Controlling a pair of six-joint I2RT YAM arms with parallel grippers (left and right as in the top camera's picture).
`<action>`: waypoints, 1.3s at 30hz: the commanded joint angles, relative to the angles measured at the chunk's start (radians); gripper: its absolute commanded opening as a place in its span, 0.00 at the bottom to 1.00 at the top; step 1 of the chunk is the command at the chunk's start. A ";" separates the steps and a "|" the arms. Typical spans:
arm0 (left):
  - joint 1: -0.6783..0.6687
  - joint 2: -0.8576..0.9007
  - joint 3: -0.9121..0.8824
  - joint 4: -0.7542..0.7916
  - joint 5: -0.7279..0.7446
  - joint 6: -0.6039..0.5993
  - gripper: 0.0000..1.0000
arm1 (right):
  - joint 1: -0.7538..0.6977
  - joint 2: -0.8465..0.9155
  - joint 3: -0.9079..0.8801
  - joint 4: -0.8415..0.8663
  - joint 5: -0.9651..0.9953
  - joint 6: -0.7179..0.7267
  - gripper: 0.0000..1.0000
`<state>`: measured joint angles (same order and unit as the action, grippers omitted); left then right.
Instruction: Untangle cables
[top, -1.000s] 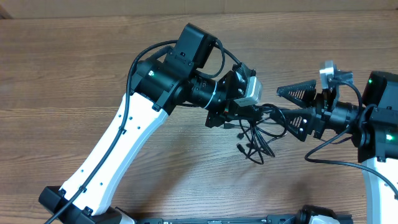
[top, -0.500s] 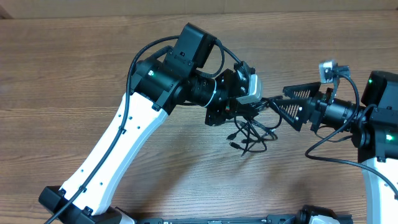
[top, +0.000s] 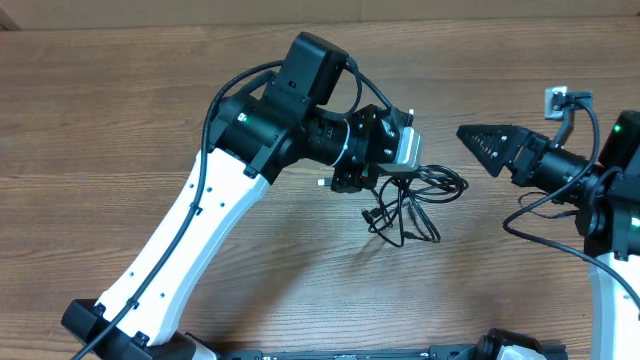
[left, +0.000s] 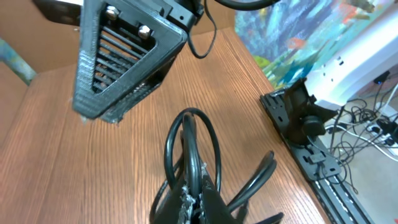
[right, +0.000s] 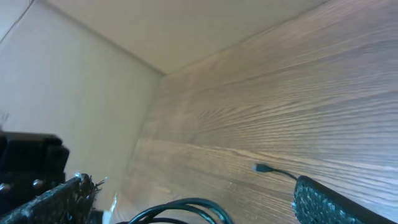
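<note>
The cables (top: 408, 212) are a tangle of thin black cords hanging from my left gripper (top: 398, 180) above the wooden table. In the left wrist view my left gripper (left: 198, 208) is shut on a cable loop (left: 191, 138) that arches out ahead of the fingers. My right gripper (top: 480, 140) stands open to the right of the tangle, apart from it. In the right wrist view its fingers (right: 336, 202) sit wide apart with nothing between them. A cable loop (right: 186, 208) lies low ahead of them, and a small plug (right: 260, 167) hangs above the wood.
The left arm's white link (top: 190, 240) crosses the table's left half. A black base rail (top: 400, 352) runs along the front edge. The left wrist view shows the right arm's base (left: 301, 121) beside the table edge and my right gripper's ribbed finger (left: 121, 59) above.
My right gripper has drawn back to the right, away from the tangle. The cables stay in the left gripper, and a loop now sticks out to the right.
</note>
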<state>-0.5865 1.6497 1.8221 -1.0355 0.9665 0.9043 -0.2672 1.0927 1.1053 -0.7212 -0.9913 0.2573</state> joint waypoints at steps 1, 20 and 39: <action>0.012 -0.018 0.013 0.016 0.055 -0.029 0.04 | -0.006 -0.011 0.016 -0.004 0.010 0.031 1.00; 0.050 -0.018 0.013 0.342 0.157 -0.208 0.04 | -0.002 -0.010 0.016 -0.153 -0.094 -0.234 0.89; 0.113 -0.018 0.013 0.397 0.174 -0.311 0.04 | -0.002 -0.010 0.016 -0.127 -0.480 -0.399 0.84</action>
<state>-0.4850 1.6497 1.8221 -0.6498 1.0969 0.6178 -0.2684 1.0931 1.1053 -0.8612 -1.3174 -0.0792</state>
